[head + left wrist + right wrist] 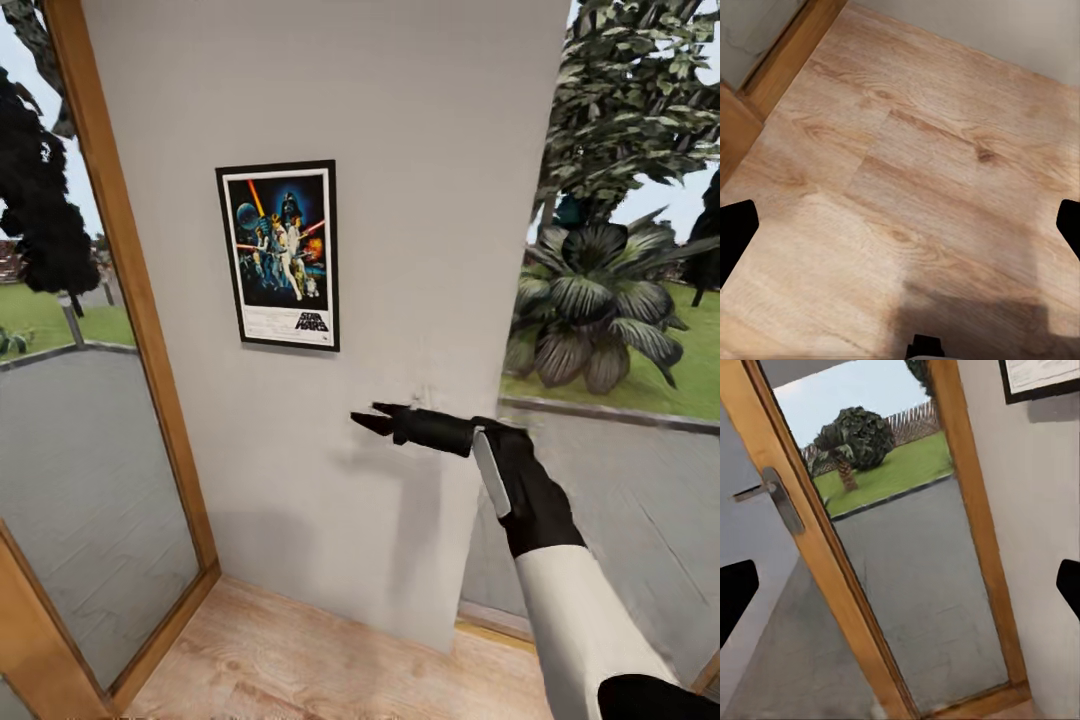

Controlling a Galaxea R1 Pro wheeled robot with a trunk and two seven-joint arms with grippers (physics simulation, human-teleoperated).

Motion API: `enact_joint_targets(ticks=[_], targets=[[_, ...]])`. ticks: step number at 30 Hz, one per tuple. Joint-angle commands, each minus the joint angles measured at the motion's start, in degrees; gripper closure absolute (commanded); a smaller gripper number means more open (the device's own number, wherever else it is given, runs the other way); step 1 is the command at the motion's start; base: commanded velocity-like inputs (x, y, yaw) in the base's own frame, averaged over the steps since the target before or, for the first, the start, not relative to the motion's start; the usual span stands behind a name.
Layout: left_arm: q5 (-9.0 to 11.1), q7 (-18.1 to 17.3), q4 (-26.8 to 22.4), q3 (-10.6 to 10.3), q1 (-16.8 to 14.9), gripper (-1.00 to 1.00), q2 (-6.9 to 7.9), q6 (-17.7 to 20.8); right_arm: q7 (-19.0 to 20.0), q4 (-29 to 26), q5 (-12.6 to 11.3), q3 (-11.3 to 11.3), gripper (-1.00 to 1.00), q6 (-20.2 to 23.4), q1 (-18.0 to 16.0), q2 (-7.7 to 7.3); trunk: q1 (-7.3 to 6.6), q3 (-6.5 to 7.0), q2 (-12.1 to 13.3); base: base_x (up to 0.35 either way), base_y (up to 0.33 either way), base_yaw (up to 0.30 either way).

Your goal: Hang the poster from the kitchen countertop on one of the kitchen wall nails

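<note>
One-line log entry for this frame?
black-framed Star Wars poster: hanging on light-grey wall | right claw: open, empty, below poster | left claw: open, facing pale wooden floor

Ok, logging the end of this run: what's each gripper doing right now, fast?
Left gripper: open, holding nothing, facing the wooden floor.
Right gripper: open and empty, below the poster on the wall.

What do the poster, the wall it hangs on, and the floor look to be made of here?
The poster looks like printed paper in a thin matte black frame. The wall reads as plain light-grey plaster or paint, flat and unglossy. The floor appears to be pale wood planks with visible grain and knots, possibly laminate.
</note>
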Motion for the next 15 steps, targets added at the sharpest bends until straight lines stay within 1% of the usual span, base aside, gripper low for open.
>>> enact_joint_targets(ticks=[1,2,4,5,7,8,9,10,11,12,14,15], targets=[[0.3,-0.5,0.0,0.2,0.0,-1.0,0.13,0.0,0.8,-0.6,-0.4,-0.8,-1.0,0.3,1.4,-0.13,0.0,0.01,-0.1,-0.064,0.0,0.0],[0.4,-0.5,0.0,0.4,0.0,-1.0,0.34,0.0,1.8,-1.4,-0.4,-2.7,-1.0,-0.1,5.4,-0.64,0.0,0.01,-0.1,-0.041,0.0,0.0],[0.5,-0.5,0.0,0.9,0.0,-1.0,0.48,0.0,2.7,-1.8,-0.4,-5.3,-1.0,-1.0,9.3,-1.06,0.0,0.01,-0.1,-0.03,0.0,0.0],[0.5,-0.5,0.0,1.5,0.0,-1.0,0.57,0.0,3.6,-2.1,-0.3,-8.0,-1.0,-2.4,13.5,-1.5,0.0,0.01,-0.1,-0.017,0.0,0.0],[0.5,-0.5,0.0,2.0,0.0,-1.0,0.62,0.0,4.4,-2.2,-0.3,-10.2,-1.0,-3.8,17.3,-2.01,0.0,0.01,-0.1,-0.012,0.0,0.0],[0.5,-0.5,0.1,2.3,0.0,-1.0,0.66,0.0,5.0,-1.7,-0.2,-11.8,-1.0,-5.5,21.2,-2.72,0.0,0.01,-0.1,-0.007,0.0,0.0],[0.5,-0.5,0.1,2.4,0.0,-1.0,0.67,0.0,5.2,-1.0,-0.2,-12.4,-1.0,-6.5,23.1,-3.08,0.0,0.01,-0.1,-0.004,0.0,0.0],[0.5,-0.6,0.1,2.5,0.0,-1.0,0.67,0.0,5.3,1.4,-0.1,-13.3,-1.0,-9.2,26.8,-3.79,0.0,0.01,-0.1,-0.004,0.0,0.0],[0.5,-0.6,0.1,2.5,0.0,-1.0,0.61,-0.1,5.4,5.2,0.0,-14.0,-1.0,-12.9,29.8,-4.79,0.0,0.01,-0.1,-0.002,0.0,0.0],[0.5,-0.6,0.1,2.4,0.0,-1.0,0.49,0.0,5.5,10.4,0.0,-14.3,-1.0,-17.5,31.9,-6.01,0.0,0.01,-0.1,-0.001,0.0,0.0],[0.5,-0.6,0.2,2.4,0.0,-1.0,0.4,0.0,5.3,17.0,0.0,-14.6,-1.0,-22.5,33.2,-7.33,0.0,0.01,-0.1,-0.001,0.0,0.0],[0.5,-0.5,0.2,2.3,0.0,-1.0,0.28,0.0,4.8,24.6,0.0,-14.8,-1.0,-27.2,34.1,-8.83,0.0,0.01,-0.1,0.0,0.0,0.0]])
